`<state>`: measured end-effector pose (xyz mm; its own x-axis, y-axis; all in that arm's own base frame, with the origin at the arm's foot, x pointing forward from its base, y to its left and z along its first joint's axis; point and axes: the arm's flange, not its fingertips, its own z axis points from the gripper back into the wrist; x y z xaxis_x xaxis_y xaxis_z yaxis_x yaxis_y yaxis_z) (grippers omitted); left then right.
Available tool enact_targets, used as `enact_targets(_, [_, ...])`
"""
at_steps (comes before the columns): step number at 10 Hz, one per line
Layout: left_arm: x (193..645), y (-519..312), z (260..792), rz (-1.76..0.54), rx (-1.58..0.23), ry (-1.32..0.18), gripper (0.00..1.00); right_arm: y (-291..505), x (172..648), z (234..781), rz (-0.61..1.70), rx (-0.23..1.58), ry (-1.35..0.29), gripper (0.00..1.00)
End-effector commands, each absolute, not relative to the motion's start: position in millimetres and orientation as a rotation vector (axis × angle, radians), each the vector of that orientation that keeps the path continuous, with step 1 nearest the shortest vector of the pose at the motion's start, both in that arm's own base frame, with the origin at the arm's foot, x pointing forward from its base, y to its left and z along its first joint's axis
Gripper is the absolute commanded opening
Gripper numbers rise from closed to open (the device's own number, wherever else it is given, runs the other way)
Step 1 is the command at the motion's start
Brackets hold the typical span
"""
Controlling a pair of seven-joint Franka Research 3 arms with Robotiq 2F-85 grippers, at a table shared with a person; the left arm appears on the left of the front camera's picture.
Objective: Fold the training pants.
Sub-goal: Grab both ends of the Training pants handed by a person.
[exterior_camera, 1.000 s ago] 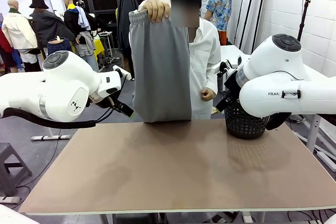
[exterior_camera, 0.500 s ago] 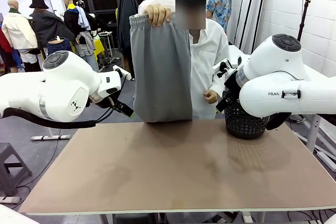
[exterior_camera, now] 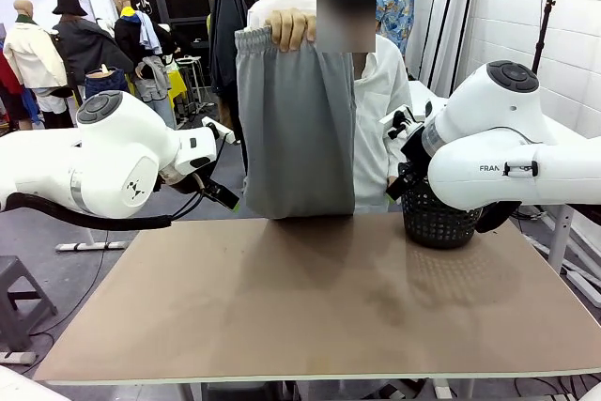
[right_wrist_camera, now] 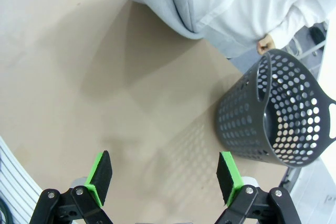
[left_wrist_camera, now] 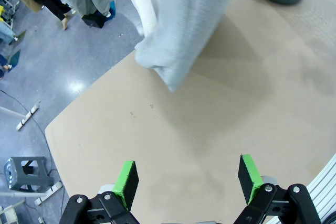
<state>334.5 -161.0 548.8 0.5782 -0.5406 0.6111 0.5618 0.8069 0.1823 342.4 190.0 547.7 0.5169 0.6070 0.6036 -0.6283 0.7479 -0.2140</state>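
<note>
While a person's hand (exterior_camera: 293, 30) dangles the training pants (exterior_camera: 296, 129) by the waistband over the table (exterior_camera: 310, 316), the left gripper (left_wrist_camera: 186, 179) and right gripper (right_wrist_camera: 165, 177) gape wide, grasping nothing.

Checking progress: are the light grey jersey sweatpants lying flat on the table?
No, a person's hand holds the grey sweatpants up, hanging vertically.

front: faces across table (exterior_camera: 282, 307) toward person (exterior_camera: 374, 100); wrists: high, looking down; shared: table, basket (right_wrist_camera: 278, 114)

A black basket (exterior_camera: 439, 224) stands on the table (exterior_camera: 282, 316), centre right of the frame; a grey stool (exterior_camera: 17, 274) sits on the floor, lower left.
</note>
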Motion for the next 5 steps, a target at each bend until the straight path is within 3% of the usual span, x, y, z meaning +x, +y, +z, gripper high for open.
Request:
enact_targets(1, [334.4,-160.8,549.2,-0.651,-0.03,-0.705,1.0,191.3,341.8,547.8,0.745,0.038,-0.711,1.0])
enact_targets(5, [334.4,-160.8,549.2,-0.651,-0.03,-0.705,1.0,191.3,341.8,547.8,0.745,0.038,-0.711,1.0])
